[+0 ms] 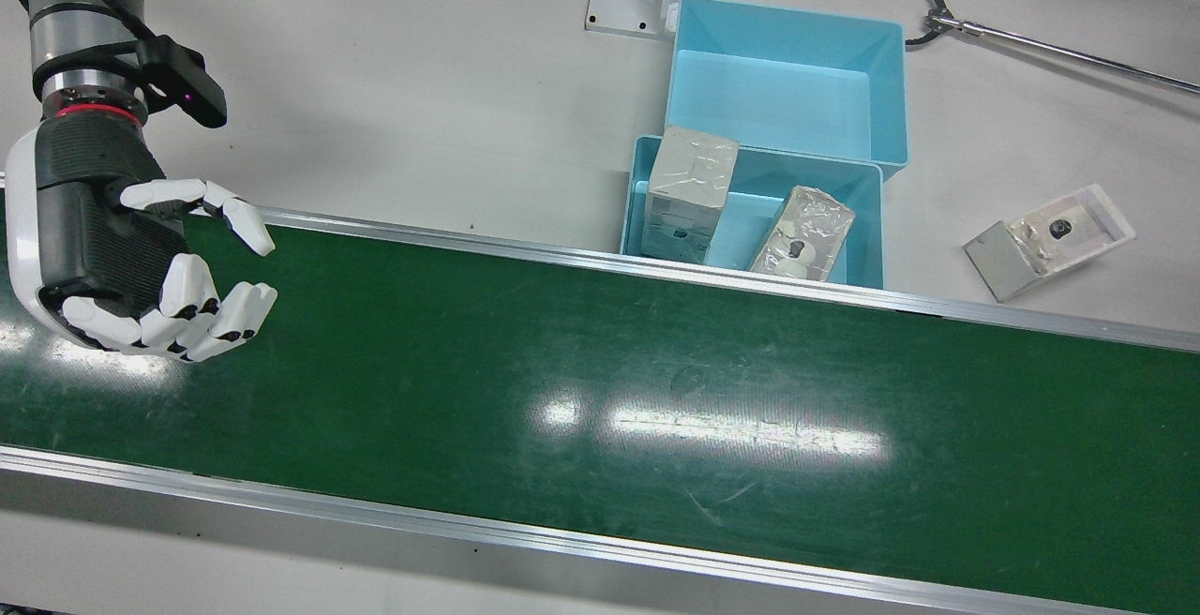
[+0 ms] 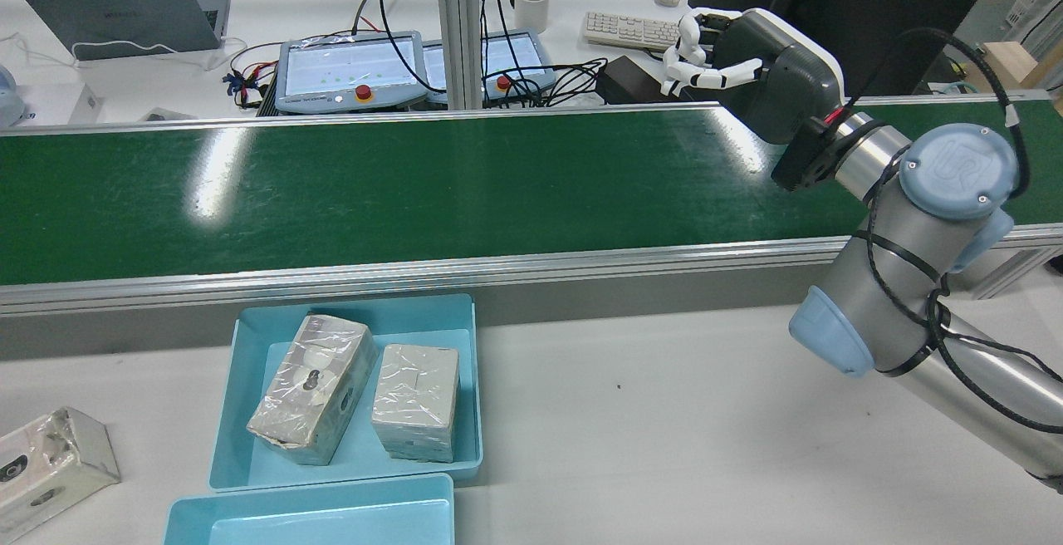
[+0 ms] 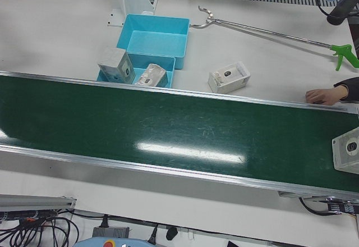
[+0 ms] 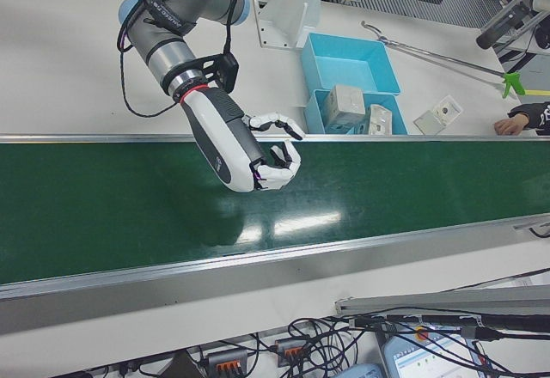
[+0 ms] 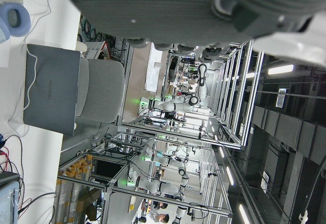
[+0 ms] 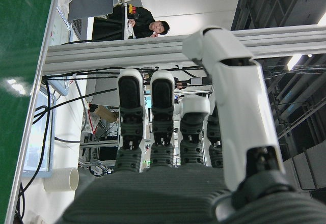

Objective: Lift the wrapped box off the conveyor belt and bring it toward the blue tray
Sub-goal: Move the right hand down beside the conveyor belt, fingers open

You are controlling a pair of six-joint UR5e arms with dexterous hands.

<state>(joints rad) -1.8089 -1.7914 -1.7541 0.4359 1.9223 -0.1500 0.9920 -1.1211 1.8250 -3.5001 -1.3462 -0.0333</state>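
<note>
We hold our right hand (image 1: 141, 259) empty, white fingers loosely curled apart, above the glossy green belt (image 1: 600, 390). A plastic-wrapped box (image 3: 349, 152) rides the belt's far end, well apart from the blue tray (image 1: 647, 179).

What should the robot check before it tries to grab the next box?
1. Right hand holding nothing: ok.
2. Right hand over the belt: ok.
3. Wrapped box within reach: not ok, it sits at the belt's far end.
4. Blue tray has room: cannot tell, two boxes already lie inside.
5. Person's hand away from the belt: not ok, it rests at the edge.
</note>
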